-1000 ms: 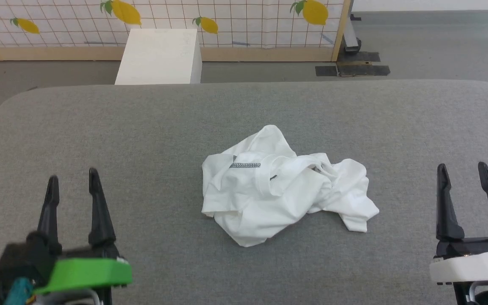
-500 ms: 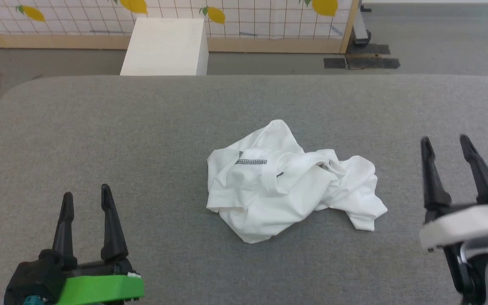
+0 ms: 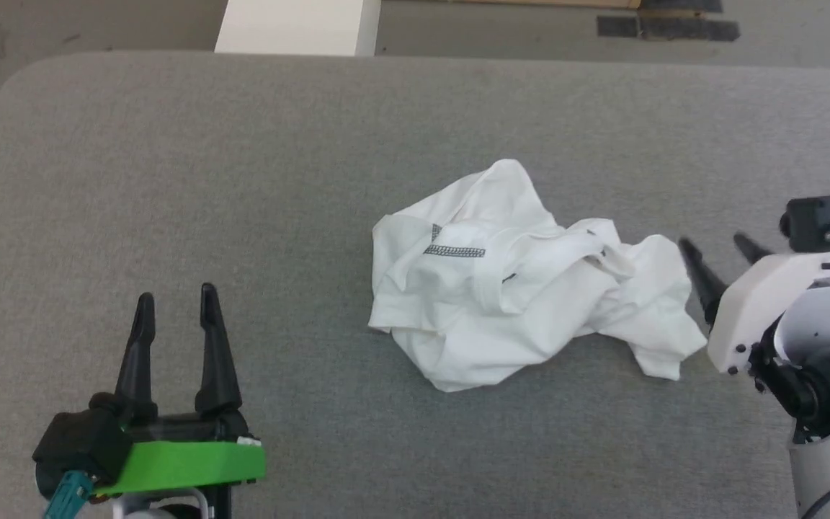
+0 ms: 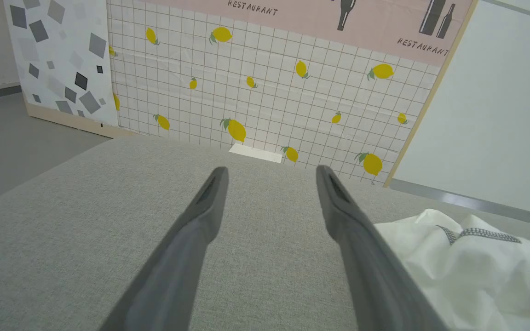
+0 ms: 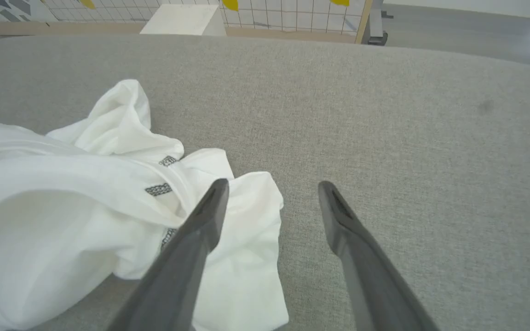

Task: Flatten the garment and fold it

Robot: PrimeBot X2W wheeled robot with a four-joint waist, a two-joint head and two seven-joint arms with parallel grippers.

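— How far along are you?
— Nothing's done yet. Your left gripper [image 3: 176, 292] is wide open and empty, well apart from the garment [image 3: 523, 288], which lies crumpled in the middle of the grey table [image 3: 242, 144].
— And the right?
— Your right gripper [image 3: 711, 240], jaws wide and empty, is at its right edge; flattening and folding both remain

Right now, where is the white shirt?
In the head view the shirt lies crumpled near the middle of the grey table, beside the open right pincer.

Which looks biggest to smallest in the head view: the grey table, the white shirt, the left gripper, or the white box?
1. grey table
2. white shirt
3. left gripper
4. white box
The last two are unsure: the gripper is nearer the camera, and the top edge cuts the box off.
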